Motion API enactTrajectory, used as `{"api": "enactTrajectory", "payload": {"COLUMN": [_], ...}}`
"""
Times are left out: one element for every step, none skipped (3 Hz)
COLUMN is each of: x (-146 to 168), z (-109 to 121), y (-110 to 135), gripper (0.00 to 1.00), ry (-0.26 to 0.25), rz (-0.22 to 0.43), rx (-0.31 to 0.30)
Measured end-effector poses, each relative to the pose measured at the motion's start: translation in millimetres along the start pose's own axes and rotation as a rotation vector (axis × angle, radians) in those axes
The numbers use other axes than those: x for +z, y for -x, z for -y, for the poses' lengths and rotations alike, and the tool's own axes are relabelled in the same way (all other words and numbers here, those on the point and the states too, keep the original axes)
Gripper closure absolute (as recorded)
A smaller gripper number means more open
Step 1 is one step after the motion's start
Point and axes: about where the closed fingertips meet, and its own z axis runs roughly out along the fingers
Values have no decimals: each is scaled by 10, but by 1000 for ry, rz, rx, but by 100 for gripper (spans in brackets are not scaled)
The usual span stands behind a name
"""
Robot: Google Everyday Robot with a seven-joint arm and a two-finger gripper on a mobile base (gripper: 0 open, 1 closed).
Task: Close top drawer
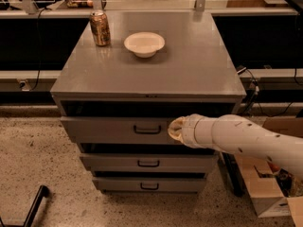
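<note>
The hand (176, 129) presses the drawer (104, 129) front just right of its handle (147, 129), its jaws shut; a straight, level push should seat it flush.

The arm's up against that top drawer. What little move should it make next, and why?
Probably a straight push into the cabinet. The gripper sits at the top drawer's front, just beside its black handle, and the drawer juts out past the cabinet top, so it is not yet shut.
</note>
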Motion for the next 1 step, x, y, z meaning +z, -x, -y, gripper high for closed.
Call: {"api": "enactTrajectory", "payload": {"x": [-31], "z": [-256], "y": [207], "gripper": [100], "ry": [91], "rz": [133], "rx": [44]}}
